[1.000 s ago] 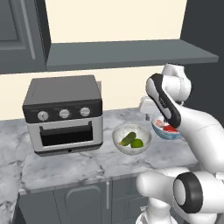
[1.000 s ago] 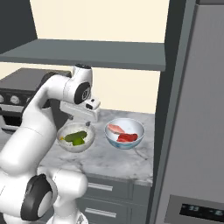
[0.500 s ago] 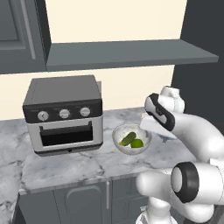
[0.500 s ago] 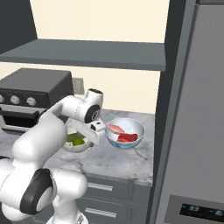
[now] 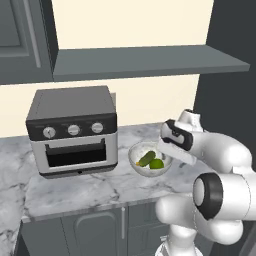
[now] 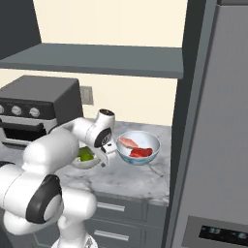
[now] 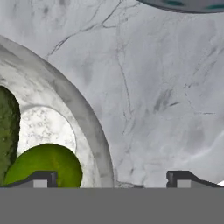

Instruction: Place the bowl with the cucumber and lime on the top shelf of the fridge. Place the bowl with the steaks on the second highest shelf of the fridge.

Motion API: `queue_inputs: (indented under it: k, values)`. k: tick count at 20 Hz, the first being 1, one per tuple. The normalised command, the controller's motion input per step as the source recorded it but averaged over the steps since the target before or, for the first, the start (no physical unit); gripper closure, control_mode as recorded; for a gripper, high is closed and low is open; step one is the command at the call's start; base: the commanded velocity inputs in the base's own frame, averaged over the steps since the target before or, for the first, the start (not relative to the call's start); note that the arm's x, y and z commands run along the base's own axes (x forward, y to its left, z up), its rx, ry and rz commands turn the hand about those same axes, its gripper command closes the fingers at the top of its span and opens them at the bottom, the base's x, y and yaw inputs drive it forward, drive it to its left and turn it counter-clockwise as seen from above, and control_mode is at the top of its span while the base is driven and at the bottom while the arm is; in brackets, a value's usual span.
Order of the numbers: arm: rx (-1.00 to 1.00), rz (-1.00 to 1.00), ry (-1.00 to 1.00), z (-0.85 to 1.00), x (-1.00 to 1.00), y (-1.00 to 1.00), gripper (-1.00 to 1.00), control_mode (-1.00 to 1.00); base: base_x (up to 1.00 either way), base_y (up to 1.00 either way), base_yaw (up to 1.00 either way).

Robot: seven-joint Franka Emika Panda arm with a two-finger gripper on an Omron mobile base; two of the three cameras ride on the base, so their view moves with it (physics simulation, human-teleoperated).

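A: Where does the end effector [image 7: 109, 178] stand?

B: Low over the near rim of the pale round bowl holding the cucumber and lime [image 5: 149, 160]. In the hand view its two dark fingertips [image 7: 40, 178] sit wide apart, one over the green lime [image 7: 46, 165] inside the bowl, the other over bare marble outside it, so the jaws are spread and hold nothing. The rim wall [image 7: 94, 140] passes between them.

A: So the relation the next move hangs on?

B: The bowl's rim lies straight ahead of the end effector, between the fingertips, running roughly along the view's up-down line. A short descent and a pinch would likely take it. The dark green cucumber [image 5: 146, 158] lies beside the lime, its long axis angled across the bowl.

A: And the other bowl?

B: The glass bowl with the red steaks [image 6: 138, 147] rests on the grey marble tabletop [image 5: 75, 187] just beside the first, on the side toward the tall grey fridge [image 6: 213, 126], whose door looks closed. A black toaster oven [image 5: 72, 130] stands on the far side.

A: What differs from a second ago?

B: The arm has come down. Then the wrist hung high above the back of the vegetable bowl; half a second ago it was lower, near the vegetable bowl; now it is at rim level. Neither bowl has moved.
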Motion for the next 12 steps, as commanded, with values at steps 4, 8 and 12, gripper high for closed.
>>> queue_inputs:
  k: [4,8,12]
  values:
    - [0.00,-0.04,0.00,-0.30,0.27,0.00,-1.00,-1.00,0.00,0.00,0.00]
    - [0.00,0.00,0.00,-0.14,0.04,0.00,1.00,-1.00,0.00,0.00,0.00]
    - [0.00,0.00,0.00,0.00,0.00,0.00,1.00,-1.00,0.00,0.00,0.00]
